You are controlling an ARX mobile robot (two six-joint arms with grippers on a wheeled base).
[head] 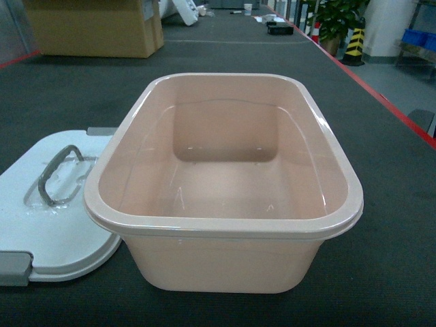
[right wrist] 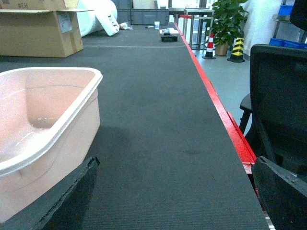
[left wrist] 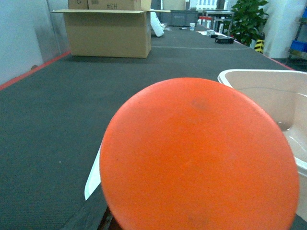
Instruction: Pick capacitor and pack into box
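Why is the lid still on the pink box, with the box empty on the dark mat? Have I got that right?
Not quite. The lid is off: the head view shows it lying flat on the mat to the left of the box, partly tucked under its rim. The rest holds: the box is open and empty, standing on the dark mat.

A dark grey counter with a red edge strip is seen running far back. A brown cardboard carton is set near its far left corner, flaps open in the left wrist view. A small black tray is placed near the far right edge. Beyond that edge, a potted plant, a yellow-and-black striped cone, blue crates and a black chair are seen.
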